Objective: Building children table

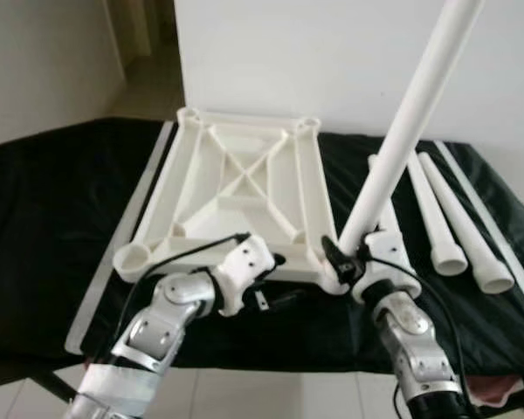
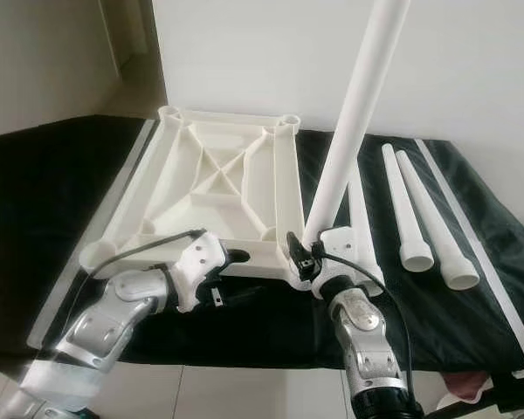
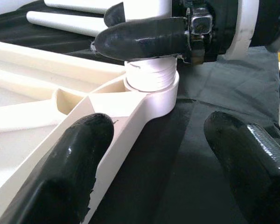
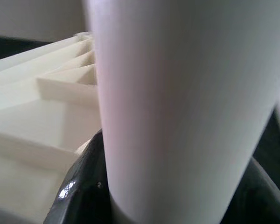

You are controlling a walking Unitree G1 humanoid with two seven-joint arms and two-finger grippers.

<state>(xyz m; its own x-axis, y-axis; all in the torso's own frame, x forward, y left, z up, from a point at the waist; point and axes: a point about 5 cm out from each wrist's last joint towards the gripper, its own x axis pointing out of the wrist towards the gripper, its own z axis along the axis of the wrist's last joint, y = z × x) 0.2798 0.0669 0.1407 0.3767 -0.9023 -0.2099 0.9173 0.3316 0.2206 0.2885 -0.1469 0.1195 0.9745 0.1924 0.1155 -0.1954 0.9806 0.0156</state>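
Note:
The cream tabletop (image 1: 236,183) lies upside down on a black cloth. A long white leg (image 1: 410,122) stands tilted in its near right corner socket (image 3: 151,88), the threaded end (image 3: 149,74) partly in. My right gripper (image 1: 348,253) is shut on the leg's base; the leg (image 4: 177,107) sits between its black fingers (image 4: 79,186). My left gripper (image 3: 154,135) is open at the near rim beside that corner. One of its fingers (image 3: 79,154) is over the rim, the other over the cloth.
Two spare white legs (image 1: 441,218) (image 1: 467,227) lie on the cloth to the right, and another (image 1: 386,218) lies behind the held one. White strips edge the cloth at the left (image 1: 122,236) and right (image 1: 489,218). A white wall stands behind, with tiled floor in front.

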